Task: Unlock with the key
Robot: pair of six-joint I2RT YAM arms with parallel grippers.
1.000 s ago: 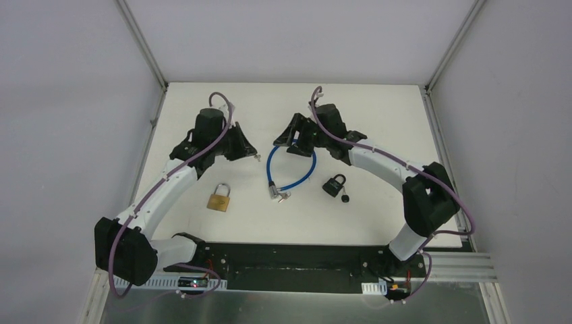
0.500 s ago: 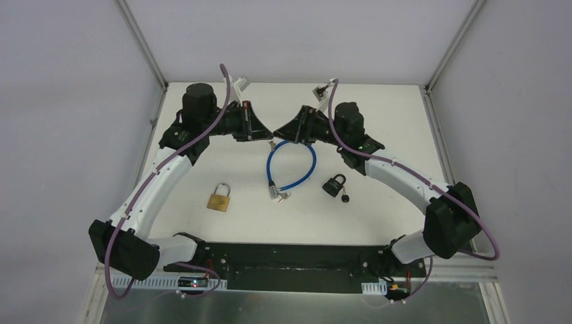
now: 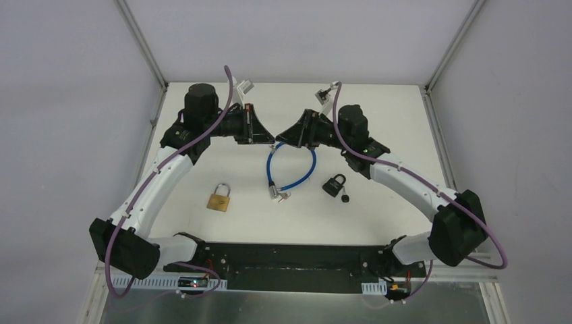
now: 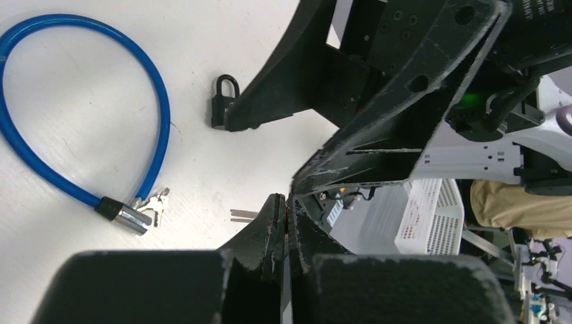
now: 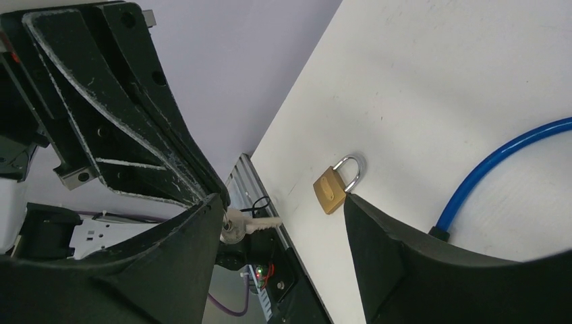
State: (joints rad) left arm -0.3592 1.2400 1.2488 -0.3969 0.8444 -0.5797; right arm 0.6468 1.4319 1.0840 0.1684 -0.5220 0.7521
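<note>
As the scene is read outward from the near edge of the bench [image 3: 378, 216], a brass padlock [image 3: 218, 198] is met first. It is laid flat left of centre, with its shackle pointing away from the arm bases. To its right, at about the same depth, the metal end of a blue cable lock [image 3: 291, 166] is found, and a small bunch of keys [image 3: 282, 196] is lying against that end. The cable is curled into a loop that reaches farther back. A black padlock [image 3: 333, 184] is laid to the right of the loop and apart from it, with a small round black piece [image 3: 346, 198] just beside it on the near side. Beyond the loop, both arms are bent inward so that the pincers are set almost tip to tip above the bench. The left pincer [image 3: 268, 137] is closed, and a silver key [image 5: 247, 224] is clamped between its tips with the blade projecting sideways, as shown in the right wrist view. The right pincer [image 3: 282, 137] is held wide open, its jaws facing the key with nothing gripped between them. Whether the key is touched by the right fingers cannot be told.
</note>
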